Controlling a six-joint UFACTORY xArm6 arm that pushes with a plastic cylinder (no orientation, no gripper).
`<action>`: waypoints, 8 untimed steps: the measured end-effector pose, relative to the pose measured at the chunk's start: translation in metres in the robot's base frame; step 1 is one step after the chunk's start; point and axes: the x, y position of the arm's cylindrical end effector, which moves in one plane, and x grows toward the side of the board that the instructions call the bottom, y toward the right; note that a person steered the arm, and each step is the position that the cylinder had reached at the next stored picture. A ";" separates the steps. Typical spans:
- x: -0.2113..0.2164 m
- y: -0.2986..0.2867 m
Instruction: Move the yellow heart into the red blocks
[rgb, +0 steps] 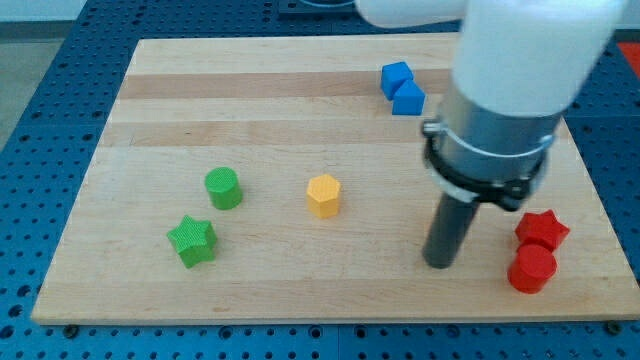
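A yellow block (323, 195) lies near the middle of the wooden board (260, 290); it looks more like a hexagonal prism than a heart. No other yellow block shows. A red star (541, 229) and a red cylinder (531, 268) sit close together at the view's lower right. My tip (438, 264) rests on the board, about a block's width left of the red cylinder and well to the right of the yellow block, touching neither. The arm's wide body hides the board above the tip.
Two blue blocks (403, 88) touch each other near the view's top, right of centre. A green cylinder (223, 188) and a green star (192, 240) stand at the view's lower left. A blue perforated table surrounds the board.
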 end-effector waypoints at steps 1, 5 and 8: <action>-0.001 -0.033; -0.049 0.017; -0.049 0.082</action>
